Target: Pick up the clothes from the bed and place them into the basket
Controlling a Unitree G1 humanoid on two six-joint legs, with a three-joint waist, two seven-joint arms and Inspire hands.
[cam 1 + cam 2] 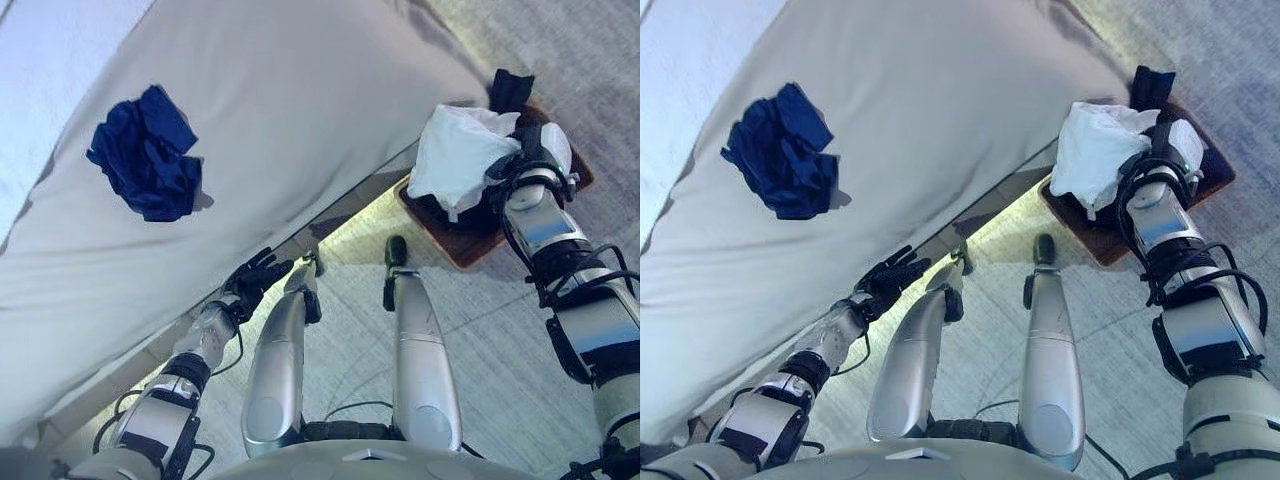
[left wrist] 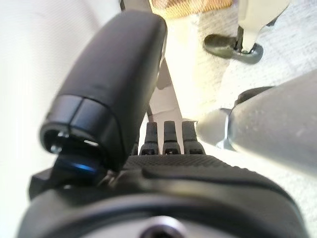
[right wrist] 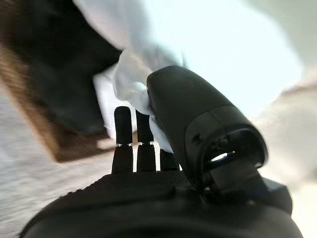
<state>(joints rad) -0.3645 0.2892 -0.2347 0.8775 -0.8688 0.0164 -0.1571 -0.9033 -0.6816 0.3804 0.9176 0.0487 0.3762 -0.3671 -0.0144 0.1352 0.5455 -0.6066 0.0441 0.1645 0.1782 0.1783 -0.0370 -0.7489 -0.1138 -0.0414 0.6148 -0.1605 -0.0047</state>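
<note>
A crumpled dark blue garment [image 1: 145, 155] lies on the grey bed [image 1: 300, 90], toward its left. My right hand [image 1: 522, 160] is curled on a white garment [image 1: 455, 155] and holds it over the brown basket [image 1: 462, 248] on the floor to the right of the bed. In the right wrist view the white garment [image 3: 126, 79] sits between the thumb and the fingers [image 3: 124, 134], with the basket's rim [image 3: 44, 131] beyond. My left hand [image 1: 258, 278] is open and empty, low by the bed's near edge.
Dark clothing [image 1: 510, 90] lies in the basket and hangs over its far rim. The bed's edge runs diagonally from lower left to upper right. Pale patterned floor [image 1: 500, 330] lies around the bed and the basket.
</note>
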